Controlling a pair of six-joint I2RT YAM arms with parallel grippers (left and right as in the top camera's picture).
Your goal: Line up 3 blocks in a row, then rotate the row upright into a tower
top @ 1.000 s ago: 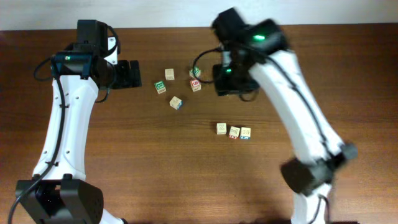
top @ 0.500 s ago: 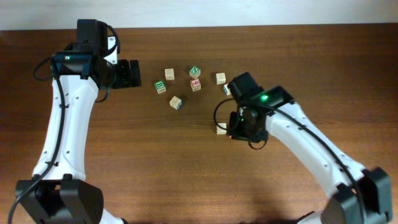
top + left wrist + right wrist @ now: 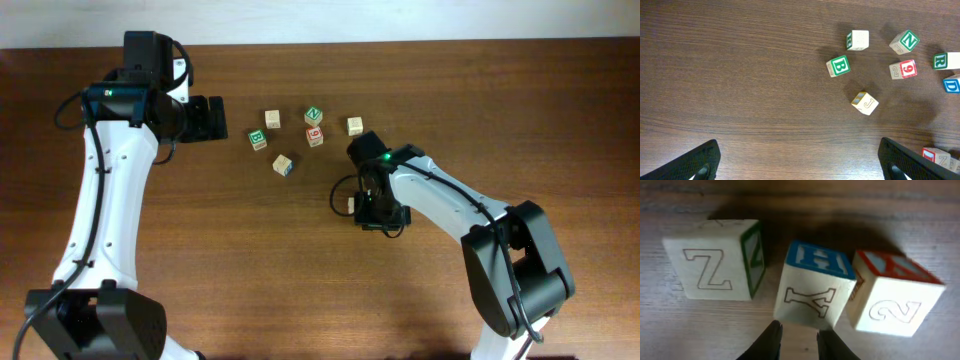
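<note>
We see three blocks in a row near the middle of the table [image 3: 560, 120]: the Z block [image 3: 710, 260], the blue-topped Y block [image 3: 812, 287] and the red-topped block [image 3: 895, 297] close against it. Our right hand [image 3: 796, 341] sits just before the Y block, fingers drawn near together with a narrow empty gap. Our left hand [image 3: 800, 165] is spread wide, holding nothing, toward the far left corner.
</note>
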